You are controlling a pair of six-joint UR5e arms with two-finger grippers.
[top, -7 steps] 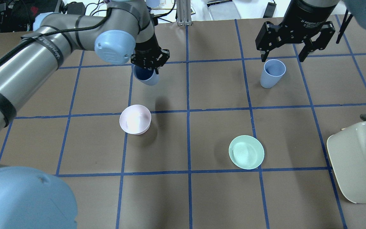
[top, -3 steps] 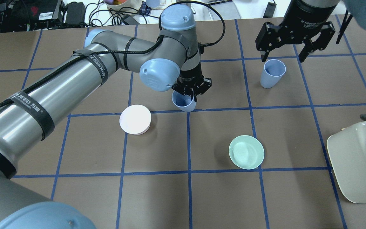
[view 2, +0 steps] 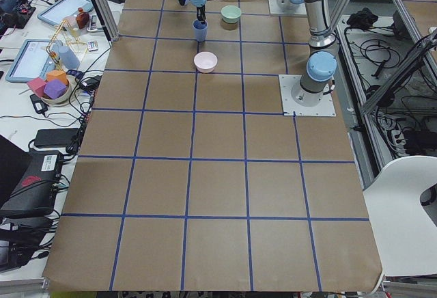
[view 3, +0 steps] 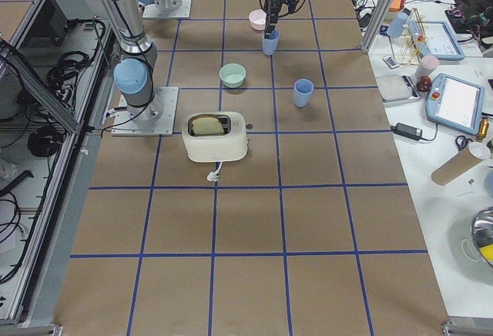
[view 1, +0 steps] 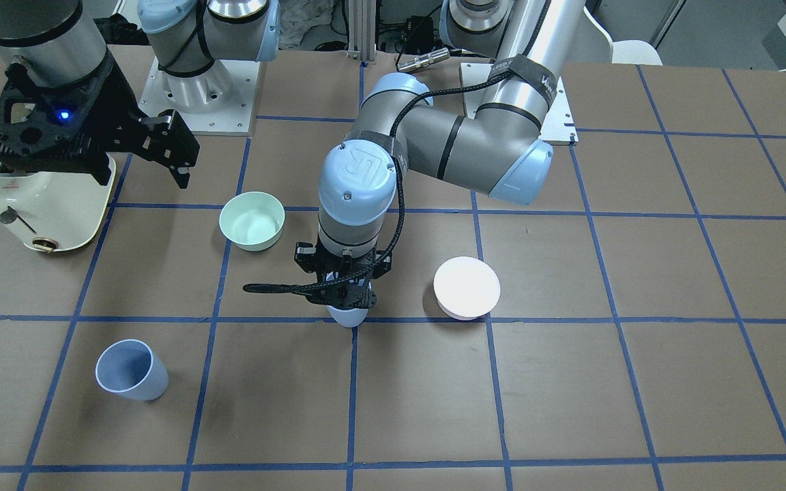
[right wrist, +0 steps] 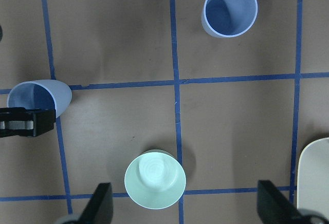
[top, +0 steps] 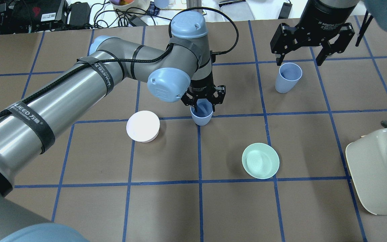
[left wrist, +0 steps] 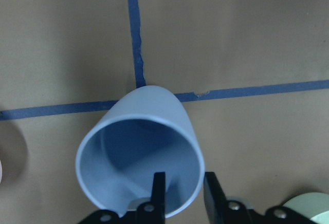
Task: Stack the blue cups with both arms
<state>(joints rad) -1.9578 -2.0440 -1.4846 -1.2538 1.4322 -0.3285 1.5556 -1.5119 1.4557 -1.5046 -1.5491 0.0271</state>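
Note:
My left gripper (top: 203, 103) is half open around the rim wall of one blue cup (top: 202, 117). The cup is low down at a tape crossing at the table's middle. I cannot tell whether the base touches the table. In the left wrist view the fingers (left wrist: 159, 189) are apart, on either side of the cup's near rim. The second blue cup (top: 288, 79) stands upright at the far right and also shows in the front view (view 1: 130, 372). My right gripper (top: 299, 62) is open and empty, high above and just behind that cup.
A pale pink bowl (top: 143, 126) sits upright left of the cup at my left gripper. A mint-green bowl (top: 260, 160) sits nearer the robot on the right. A cream toaster (top: 381, 171) stands at the right edge. Blue tape lines grid the brown table.
My left arm has carried the blue cup to the right and toward the table's middle, and lower. The right arm and the second cup have not moved.

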